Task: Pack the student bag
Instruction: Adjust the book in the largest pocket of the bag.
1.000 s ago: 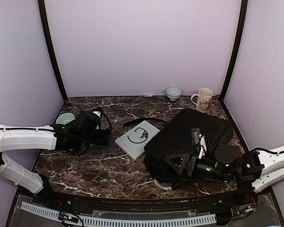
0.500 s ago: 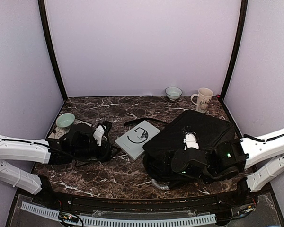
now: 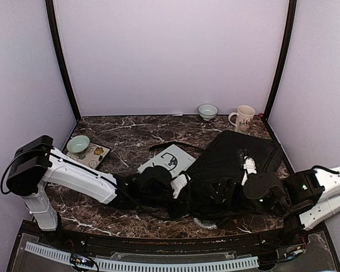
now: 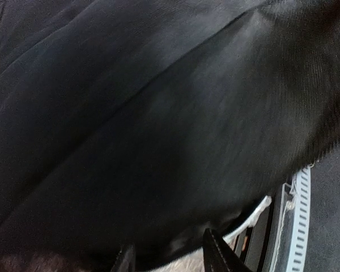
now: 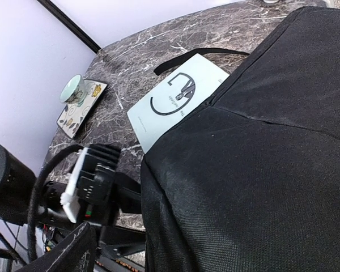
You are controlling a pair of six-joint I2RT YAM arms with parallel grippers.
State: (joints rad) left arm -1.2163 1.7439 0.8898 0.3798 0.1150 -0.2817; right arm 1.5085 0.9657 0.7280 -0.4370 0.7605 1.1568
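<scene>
Black soft fabric student bag (image 3: pixel 226 156) on marble tabletop (image 3: pixel 130 129); L gripper (image 4: pixel 170 256) at its near-left edge, R gripper (image 3: pixel 247 165) atop; can't tell either's jaw state

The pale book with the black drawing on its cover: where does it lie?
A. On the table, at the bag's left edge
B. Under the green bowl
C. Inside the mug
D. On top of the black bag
A: in the right wrist view the pale book lies flat on the table, and the student bag covers its near corner.
</scene>
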